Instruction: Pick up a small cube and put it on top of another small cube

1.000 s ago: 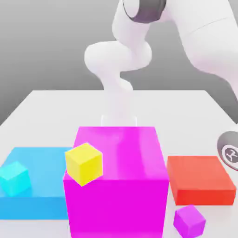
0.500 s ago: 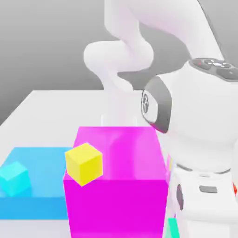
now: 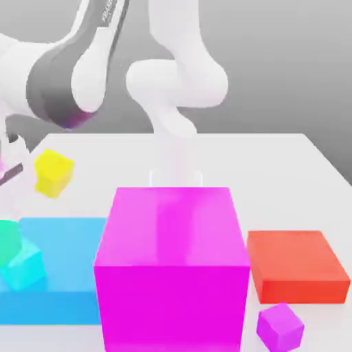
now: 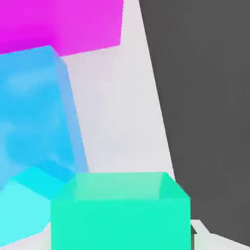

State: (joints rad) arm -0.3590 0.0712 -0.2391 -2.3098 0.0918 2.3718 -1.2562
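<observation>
The small yellow cube (image 3: 53, 172) sits tilted at the exterior view's back left, beyond the blue slab (image 3: 65, 258); I cannot tell whether it rests on the table. My gripper (image 3: 5, 227) is at the left edge, shut on a green cube (image 3: 7, 237) that hangs just above and beside the small cyan cube (image 3: 25, 269) on the slab. In the hand view the green cube (image 4: 120, 215) is close up, with the cyan cube (image 4: 24, 207) next to it and the blue slab (image 4: 34, 112) beyond.
A big magenta block (image 3: 172, 265) stands at the front middle. To the exterior view's right lie a flat red slab (image 3: 295, 265) and a small purple cube (image 3: 280, 326). The arm's links arch over the left half of the white table (image 3: 261, 172).
The arm swung from the exterior view's right, across the front, to the far left, carrying the green cube. The yellow cube went from the magenta block's front left corner to the back left.
</observation>
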